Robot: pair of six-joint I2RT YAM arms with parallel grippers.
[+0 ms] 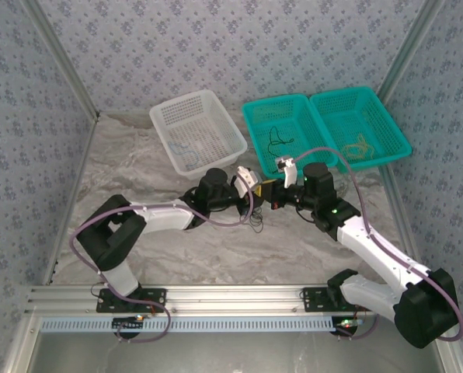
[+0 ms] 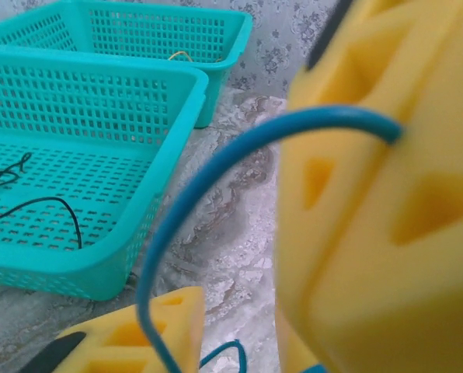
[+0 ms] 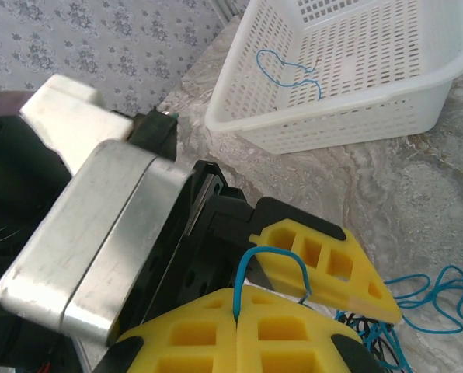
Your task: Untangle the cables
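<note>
**CABLE-SORTING STATION: CLOTH TABLE, THREE BASKETS, TWO CLAWS**

Surface: the table (image 1: 138, 175) is covered by a pale grey, marbled, wrinkled cloth. An aluminium rail (image 1: 231, 295) runs along its near edge.

Room: the walls (image 1: 216, 47) are papered blue-grey with a small flower print.

Landmark: the white basket (image 1: 208, 158) is perforated plastic and stands at the back of the table. A thin blue wire (image 3: 282, 66) lies inside it.

Right of the white basket in the top view:
- A teal basket (image 1: 297, 116) stands just beside it and holds a black cable (image 1: 276, 138).
- A second teal basket (image 1: 356, 109) stands side by side with the first and holds a yellow-tan cable (image 1: 360, 146).

In front of the white basket, toward the arm bases, the two claws meet tip to tip:
- The right gripper (image 3: 238, 307) has its yellow fingers pressed together, clenched on a blue cable (image 3: 274, 252) that rises from the seam in a small loop.
- The left gripper (image 1: 260, 185) has one yellow finger (image 3: 325, 264) right beside that loop, and the cable arcs across it in the left wrist view. This claw is partly open and does not clamp the cable.

Further in front of the white basket, the cable tangle (image 1: 255, 221) of blue and black strands lies on the cloth, near the claws.
</note>
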